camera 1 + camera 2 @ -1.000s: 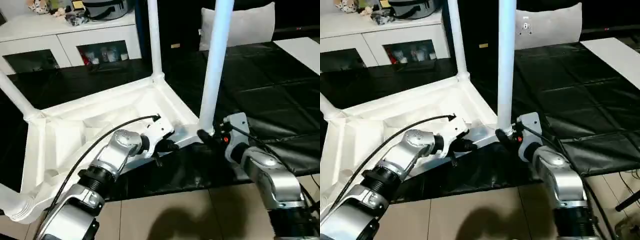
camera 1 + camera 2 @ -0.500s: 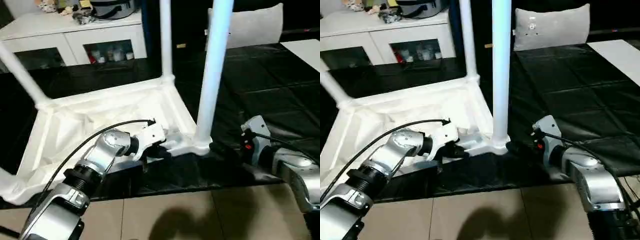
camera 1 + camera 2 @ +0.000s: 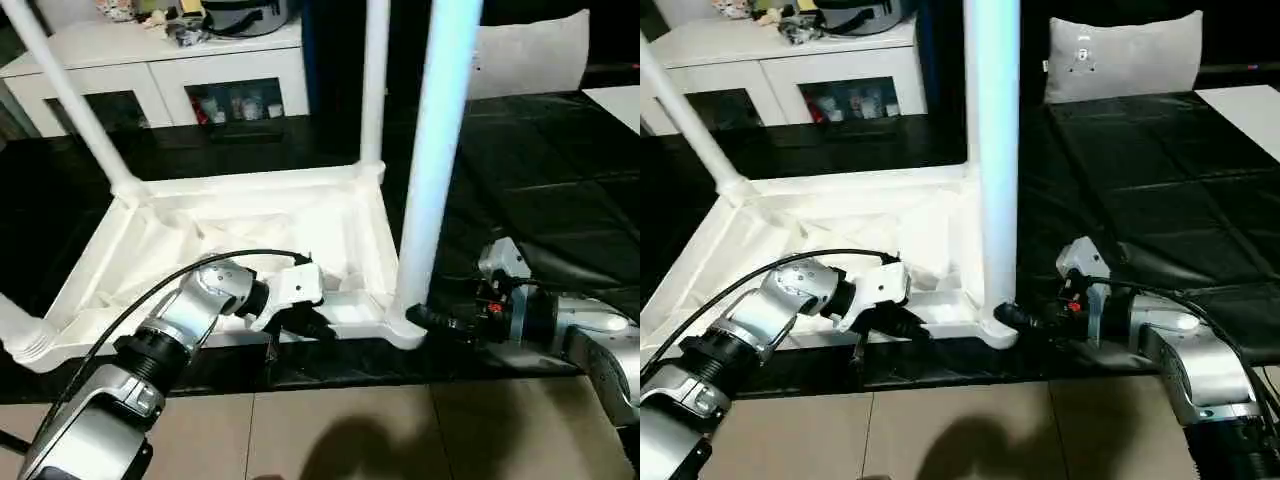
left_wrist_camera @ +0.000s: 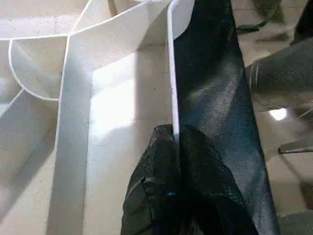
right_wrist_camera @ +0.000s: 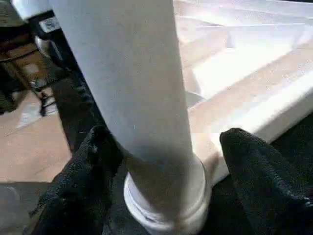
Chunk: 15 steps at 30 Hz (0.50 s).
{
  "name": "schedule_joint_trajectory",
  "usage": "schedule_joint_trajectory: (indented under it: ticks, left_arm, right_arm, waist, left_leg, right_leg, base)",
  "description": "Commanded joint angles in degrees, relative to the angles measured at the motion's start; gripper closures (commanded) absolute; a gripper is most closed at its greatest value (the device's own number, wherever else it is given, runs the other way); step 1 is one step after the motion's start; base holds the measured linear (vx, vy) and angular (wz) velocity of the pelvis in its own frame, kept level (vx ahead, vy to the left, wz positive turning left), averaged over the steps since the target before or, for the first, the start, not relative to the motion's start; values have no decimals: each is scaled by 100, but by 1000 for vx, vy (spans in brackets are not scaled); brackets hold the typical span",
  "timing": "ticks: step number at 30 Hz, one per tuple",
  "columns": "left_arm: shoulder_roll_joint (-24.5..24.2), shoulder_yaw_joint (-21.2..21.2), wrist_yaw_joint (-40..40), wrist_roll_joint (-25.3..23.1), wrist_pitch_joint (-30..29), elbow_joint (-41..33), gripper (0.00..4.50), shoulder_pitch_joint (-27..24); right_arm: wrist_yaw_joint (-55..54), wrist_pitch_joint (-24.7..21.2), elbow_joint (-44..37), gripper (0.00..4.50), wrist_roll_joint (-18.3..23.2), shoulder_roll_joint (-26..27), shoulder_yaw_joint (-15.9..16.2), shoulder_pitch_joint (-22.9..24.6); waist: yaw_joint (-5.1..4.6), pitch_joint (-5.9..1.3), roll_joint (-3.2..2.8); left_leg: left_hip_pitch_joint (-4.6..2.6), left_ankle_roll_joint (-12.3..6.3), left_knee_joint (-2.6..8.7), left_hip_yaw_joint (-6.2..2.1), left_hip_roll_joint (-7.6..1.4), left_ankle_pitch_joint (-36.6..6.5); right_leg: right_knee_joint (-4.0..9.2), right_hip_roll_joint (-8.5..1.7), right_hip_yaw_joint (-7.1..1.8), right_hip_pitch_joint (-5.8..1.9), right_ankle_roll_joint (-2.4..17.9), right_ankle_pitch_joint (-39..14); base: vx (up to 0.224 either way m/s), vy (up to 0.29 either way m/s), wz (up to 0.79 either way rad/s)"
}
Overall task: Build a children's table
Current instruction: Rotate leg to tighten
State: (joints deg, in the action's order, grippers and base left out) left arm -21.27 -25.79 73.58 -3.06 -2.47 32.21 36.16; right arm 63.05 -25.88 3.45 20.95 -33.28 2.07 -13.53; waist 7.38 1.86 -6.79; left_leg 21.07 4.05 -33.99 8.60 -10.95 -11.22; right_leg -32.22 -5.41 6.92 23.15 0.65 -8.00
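The children's table (image 3: pixel 250 215) lies upside down on a black mat, its ribbed underside facing up. White legs stand in its corner sockets: the near right leg (image 3: pixel 435 150), the far right leg (image 3: pixel 374 80) and the far left leg (image 3: pixel 70 100). My left gripper (image 3: pixel 310 326) is shut on the thin near rim (image 4: pixel 171 73) of the tabletop. My right gripper (image 3: pixel 420 318) is low at the base of the near right leg (image 5: pixel 146 98). Its fingers (image 5: pixel 259 176) stand open on either side of that leg, and one is clearly apart from it.
A white low cabinet with glass doors (image 3: pixel 160 70) stands behind the table, with clutter on top. A grey cushion (image 3: pixel 1125 55) leans at the back right. The black mat (image 3: pixel 540 200) stretches to the right. Beige floor tiles (image 3: pixel 340 430) run along the near side.
The whole view has shifted with the camera. My right gripper drew a little away from the near right leg's base and is back at it now. The left gripper keeps its hold on the rim.
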Motion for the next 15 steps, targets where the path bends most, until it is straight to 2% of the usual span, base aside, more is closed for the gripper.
schedule_joint_trajectory:
  ticks: [1,2,4,6,7,8,12,13,15]
  left_arm:
    - [-3,-205,220,-98,91,-104,450,67]
    - [27,-202,197,-104,90,-84,450,68]
    - [58,-198,161,-109,74,-67,450,66]
    - [86,-181,115,-115,61,-42,450,54]
    - [86,-181,115,-115,61,-42,450,54]
    - [101,-170,92,-119,55,-23,450,46]
    - [118,-123,22,-95,-34,-50,450,-23]
    - [138,-91,10,-56,-102,-107,450,-53]
    - [161,-69,6,-25,-141,-120,450,-59]
  right_arm:
    - [107,47,34,140,60,11,65,-100]
    - [254,48,173,152,39,14,134,-175]
    - [370,48,285,176,49,3,185,-235]
    - [463,39,386,184,78,-4,229,-292]
    - [463,39,386,196,78,-4,229,-292]
    - [507,40,445,216,84,2,245,-317]
    - [593,42,604,233,87,53,297,-356]
    - [630,36,676,237,73,77,321,-363]
    - [645,39,708,238,67,92,329,-365]
  waist:
    - [6,-376,182]
    - [13,-377,207]
    - [53,-383,206]
    - [77,-389,299]
    - [92,-382,258]
    - [88,-384,307]
    - [92,-376,314]
    - [84,-376,350]
    - [84,-371,363]
  left_leg:
    - [4,-610,342,23,-175,-760]
    - [9,-615,342,27,-174,-753]
    - [0,-623,331,31,-180,-700]
    - [14,-651,334,32,-182,-602]
    - [5,-651,330,34,-190,-599]
    - [1,-651,334,40,-194,-600]
    - [-15,-563,355,32,-208,-769]
    - [-13,-542,357,37,-203,-805]
    - [-13,-530,361,39,-200,-807]
  right_leg:
    - [347,-332,-253,-331,799,-2102]
    - [348,-333,-251,-333,791,-2113]
    - [346,-338,-254,-319,779,-2150]
    - [314,-338,-255,-330,795,-2064]
    - [324,-344,-263,-310,794,-2102]
    - [329,-339,-264,-311,786,-2100]
    - [338,-347,-266,-304,789,-2142]
    - [334,-350,-266,-311,785,-2148]
    - [343,-355,-267,-314,773,-2182]
  base:
    - [0,0,0]
    - [0,0,0]
    - [0,0,0]
    - [0,0,0]
    - [0,0,0]
    - [0,0,0]
    - [0,0,0]
    - [0,0,0]
    - [0,0,0]
